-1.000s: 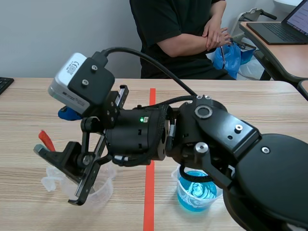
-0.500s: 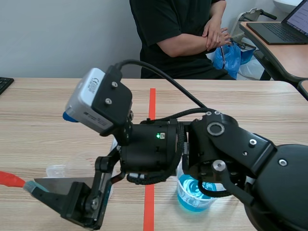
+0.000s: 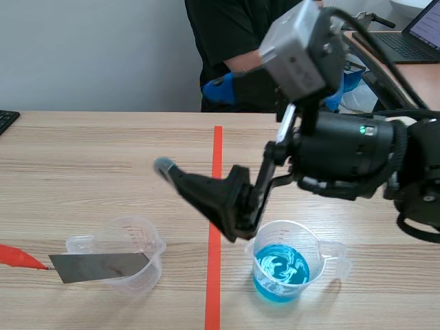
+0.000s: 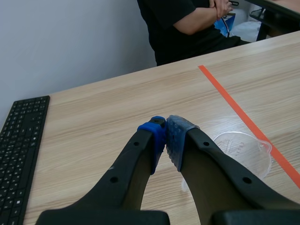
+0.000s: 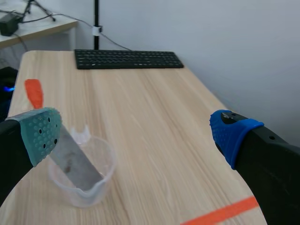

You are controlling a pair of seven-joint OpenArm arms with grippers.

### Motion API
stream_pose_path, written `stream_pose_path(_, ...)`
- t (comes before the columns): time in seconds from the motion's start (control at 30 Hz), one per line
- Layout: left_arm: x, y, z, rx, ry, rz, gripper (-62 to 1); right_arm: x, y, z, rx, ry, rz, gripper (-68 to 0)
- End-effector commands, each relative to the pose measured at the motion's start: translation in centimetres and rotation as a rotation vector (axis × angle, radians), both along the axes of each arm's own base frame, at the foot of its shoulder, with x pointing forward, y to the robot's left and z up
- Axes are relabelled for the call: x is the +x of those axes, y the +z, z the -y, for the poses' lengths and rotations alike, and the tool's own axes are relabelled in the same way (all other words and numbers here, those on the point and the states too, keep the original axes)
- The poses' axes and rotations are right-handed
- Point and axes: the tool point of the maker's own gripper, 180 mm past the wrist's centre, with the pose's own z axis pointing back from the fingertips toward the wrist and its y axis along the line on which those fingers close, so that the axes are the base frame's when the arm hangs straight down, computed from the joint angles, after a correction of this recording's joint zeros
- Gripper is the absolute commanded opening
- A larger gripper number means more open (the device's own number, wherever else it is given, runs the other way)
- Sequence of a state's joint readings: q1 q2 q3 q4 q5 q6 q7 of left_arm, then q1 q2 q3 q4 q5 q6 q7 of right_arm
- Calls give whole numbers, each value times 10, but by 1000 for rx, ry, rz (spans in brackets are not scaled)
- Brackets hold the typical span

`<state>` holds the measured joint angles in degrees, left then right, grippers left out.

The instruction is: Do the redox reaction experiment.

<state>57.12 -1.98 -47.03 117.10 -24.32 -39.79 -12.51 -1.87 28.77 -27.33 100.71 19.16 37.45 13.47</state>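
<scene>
The strip leaning in the beaker could be knocked out if brushed by the right gripper, held wide apart.

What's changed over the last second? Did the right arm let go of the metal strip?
Yes. The right gripper has released the metal strip, opened, and pulled up and back toward its own side. The strip now rests in the clear beaker, its red end sticking out past the rim. The clear beaker and the beaker of blue liquid stayed put.
</scene>
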Motion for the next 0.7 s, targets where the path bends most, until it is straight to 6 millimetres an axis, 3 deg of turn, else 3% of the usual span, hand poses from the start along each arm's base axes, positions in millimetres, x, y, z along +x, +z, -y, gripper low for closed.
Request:
stream_pose_path(0.0,2,7,1,-5,-7,29,-567,6,8,12,36,-42,1,4)
stream_pose_path(0.23,7,7,5,36,-67,16,-567,28,5,81,47,-273,-41,4)
stream_pose_path(0.47,17,6,8,64,-97,13,-562,22,5,132,-2,-430,-55,4)
stream_pose_path(0.57,22,9,14,52,-118,34,-444,15,10,145,-32,-471,-54,4)
stream_pose_path(0.67,26,9,23,24,-148,49,-193,7,14,155,-64,-503,-45,4)
